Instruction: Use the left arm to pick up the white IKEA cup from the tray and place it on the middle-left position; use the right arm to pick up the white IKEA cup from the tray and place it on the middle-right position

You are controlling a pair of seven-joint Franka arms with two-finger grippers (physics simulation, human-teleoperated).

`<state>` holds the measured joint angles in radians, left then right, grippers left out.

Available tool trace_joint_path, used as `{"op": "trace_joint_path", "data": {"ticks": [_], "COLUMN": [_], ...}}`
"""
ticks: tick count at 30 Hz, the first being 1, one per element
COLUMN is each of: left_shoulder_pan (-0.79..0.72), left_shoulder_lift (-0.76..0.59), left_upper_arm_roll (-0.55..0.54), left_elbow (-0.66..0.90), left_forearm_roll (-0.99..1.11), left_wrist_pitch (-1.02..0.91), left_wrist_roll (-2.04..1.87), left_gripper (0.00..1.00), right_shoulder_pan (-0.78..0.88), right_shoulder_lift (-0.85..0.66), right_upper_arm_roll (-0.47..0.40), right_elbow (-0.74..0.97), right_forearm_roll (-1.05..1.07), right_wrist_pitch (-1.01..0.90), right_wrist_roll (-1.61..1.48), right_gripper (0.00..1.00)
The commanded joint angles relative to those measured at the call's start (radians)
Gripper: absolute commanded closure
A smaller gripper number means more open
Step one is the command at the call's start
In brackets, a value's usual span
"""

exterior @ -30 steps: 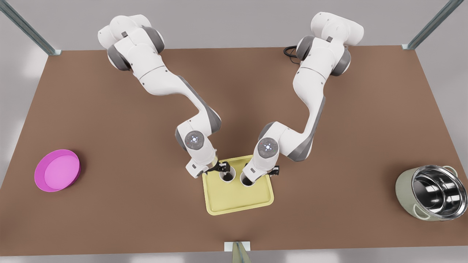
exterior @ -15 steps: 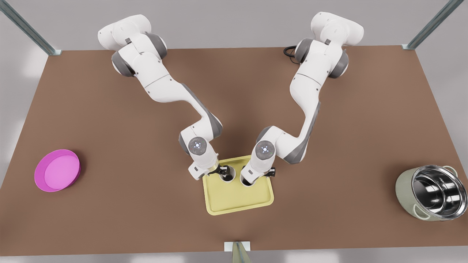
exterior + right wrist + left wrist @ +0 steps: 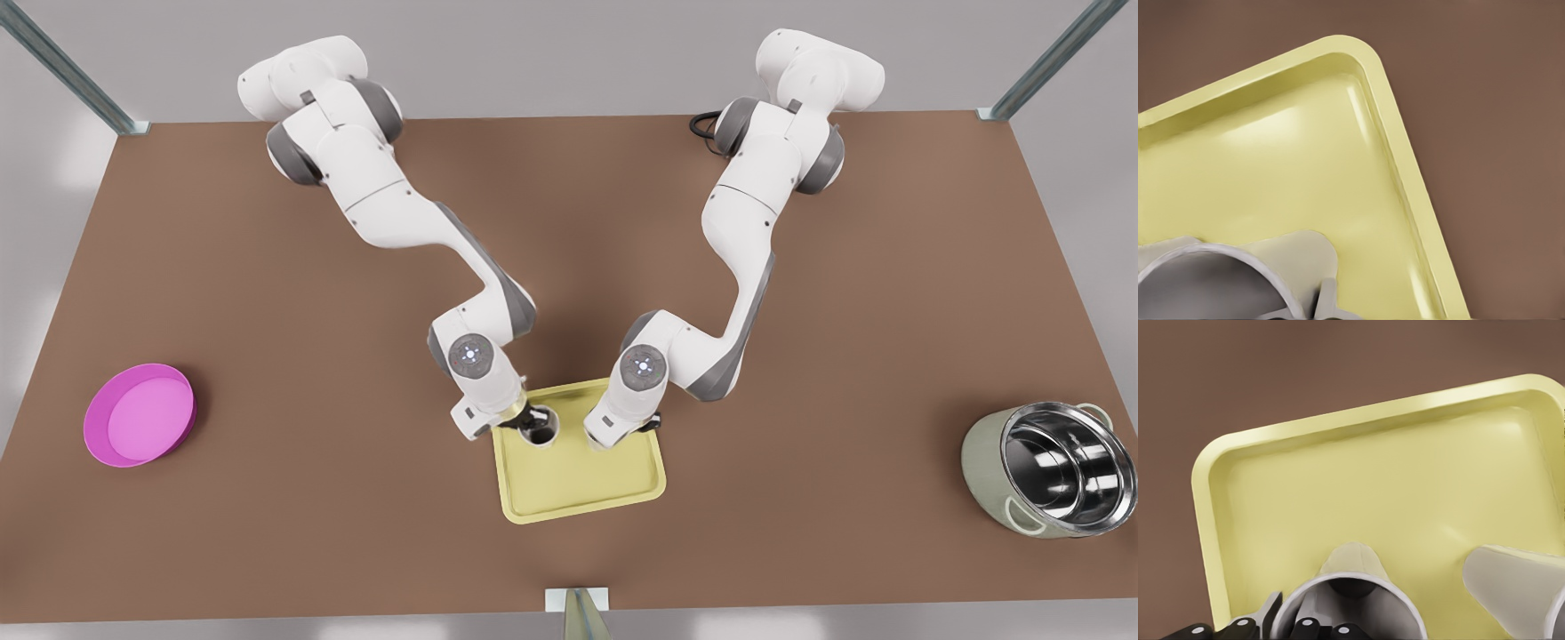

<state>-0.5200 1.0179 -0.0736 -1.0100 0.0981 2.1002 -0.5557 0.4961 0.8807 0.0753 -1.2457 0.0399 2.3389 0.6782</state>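
The pale yellow tray (image 3: pixel 578 493) lies at the table's front centre. One white cup (image 3: pixel 540 430) stands over its far-left part, and my left gripper (image 3: pixel 531 420) is shut on the rim. In the left wrist view, dark fingers (image 3: pixel 1268 612) straddle this cup's (image 3: pixel 1350 561) wall, and the other white cup (image 3: pixel 1515 583) stands beside it over the tray (image 3: pixel 1338 487). My right gripper (image 3: pixel 606 436) sits over the tray's far-right part, its hand hiding that cup in the front view. In the right wrist view a grey finger (image 3: pixel 1328 297) presses the cup's (image 3: pixel 1291 250) wall above the tray (image 3: pixel 1271 167).
A magenta bowl (image 3: pixel 140 414) sits near the front view's left edge. A steel pot (image 3: pixel 1053 469) stands upright at the front view's right. Bare brown tabletop (image 3: pixel 356 498) stretches on both sides of the tray. Both arms reach in from the far side.
The left gripper and its cup have shifted toward the front view's left. The right hand has moved slightly the same way and now covers its cup.
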Motion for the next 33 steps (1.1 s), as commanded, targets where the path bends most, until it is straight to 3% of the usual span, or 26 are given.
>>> {"op": "trace_joint_path", "data": {"ticks": [1,3,5,6,10,16,20,23,24,25,28,33], "left_shoulder_pan": [0.003,0.009,0.024,0.026,0.049,0.285,0.445,0.48,0.505,0.512,0.522,0.518], "left_shoulder_lift": [-0.006,-0.016,-0.025,-0.032,-0.055,-0.136,-0.125,-0.154,-0.193,-0.242,-0.364,-0.348], "left_upper_arm_roll": [0.0,0.002,0.002,0.002,0.002,0.002,0.0,0.002,0.001,0.002,0.003,0.005], "left_elbow": [0.001,0.002,0.004,0.004,0.01,0.004,0.001,-0.073,-0.133,-0.219,-0.476,-0.473], "left_forearm_roll": [-0.014,-0.015,-0.023,-0.028,-0.029,-0.152,-0.274,-0.304,-0.31,-0.322,-0.339,-0.273], "left_wrist_pitch": [0.001,-0.011,-0.014,-0.015,-0.081,-0.252,-0.247,-0.23,-0.215,-0.171,0.024,0.125], "left_wrist_roll": [-0.018,-0.013,-0.009,-0.004,0.039,0.533,0.878,0.976,1.014,1.042,1.094,1.148], "left_gripper": [0.65,0.65,0.67,0.74,0.82,0.79,0.8,0.8,0.8,0.8,0.8,0.8], "right_shoulder_pan": [-0.028,-0.088,-0.244,-0.32,-0.542,-0.613,-0.625,-0.627,-0.627,-0.627,-0.63,-0.651], "right_shoulder_lift": [-0.042,-0.115,-0.166,-0.178,-0.166,-0.078,-0.02,-0.006,-0.005,-0.005,-0.028,-0.069], "right_upper_arm_roll": [0.006,0.004,0.003,0.003,-0.006,-0.035,-0.035,-0.035,-0.035,-0.035,-0.035,-0.029], "right_elbow": [0.0,-0.006,-0.009,-0.009,-0.011,-0.008,-0.011,-0.011,-0.011,-0.011,-0.009,-0.008], "right_forearm_roll": [0.005,0.002,-0.002,-0.003,-0.092,-0.123,-0.118,-0.11,-0.109,-0.112,-0.112,-0.095], "right_wrist_pitch": [-0.082,-0.216,-0.354,-0.371,-0.385,-0.342,-0.182,-0.178,-0.178,-0.181,-0.196,-0.267], "right_wrist_roll": [0.011,-0.132,-0.5,-0.658,-1.095,-1.218,-1.217,-1.215,-1.207,-1.207,-1.215,-1.25], "right_gripper": [0.9,0.9,0.9,0.9,0.89,0.9,0.9,0.87,0.58,0.0,0.0,0.0]}}
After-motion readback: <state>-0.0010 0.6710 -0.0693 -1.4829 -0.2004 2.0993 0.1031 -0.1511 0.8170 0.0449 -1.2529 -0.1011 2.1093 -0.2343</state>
